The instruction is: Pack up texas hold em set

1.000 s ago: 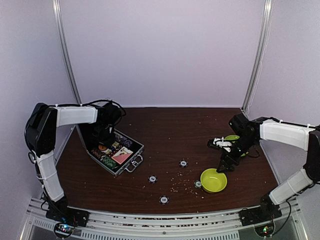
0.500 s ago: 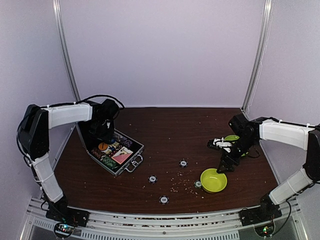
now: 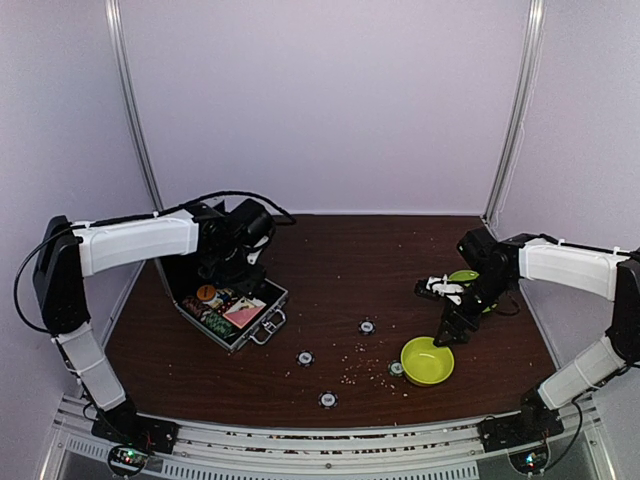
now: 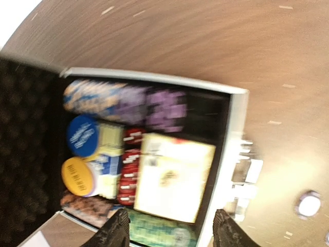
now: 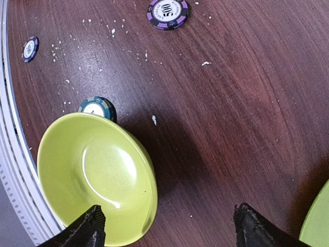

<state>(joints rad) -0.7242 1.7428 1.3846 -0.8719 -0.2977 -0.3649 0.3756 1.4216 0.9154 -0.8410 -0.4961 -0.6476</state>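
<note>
The silver case (image 3: 262, 318) lies open at the table's left, its black lid (image 3: 172, 275) back. The left wrist view looks down on its rim (image 4: 234, 134): a card deck (image 4: 172, 177), blue button (image 4: 81, 135), orange button (image 4: 76, 176) and rows of purple chips (image 4: 164, 105) and red chips (image 4: 131, 164). My left gripper (image 3: 235, 265) (image 4: 172, 234) hovers open above the case, holding nothing. Loose chips (image 3: 367, 326) (image 3: 305, 357) (image 3: 327, 399) lie mid-table. My right gripper (image 3: 445, 325) (image 5: 169, 226) hangs open beside the bowl, near a purple chip (image 5: 167, 11) and a teal chip (image 5: 97, 108).
A lime-green bowl (image 3: 427, 361) (image 5: 97, 175) stands right of centre, with the teal chip (image 3: 396, 369) tucked against its left side. A lime-green plate (image 3: 465, 277) (image 5: 316, 221) lies behind the right gripper. White crumbs dot the table. A slotted metal rail (image 3: 330, 435) runs along the near edge.
My left arm has swung right, carrying its gripper from the case's lid side to over the case's far right part. The right arm has not moved.
</note>
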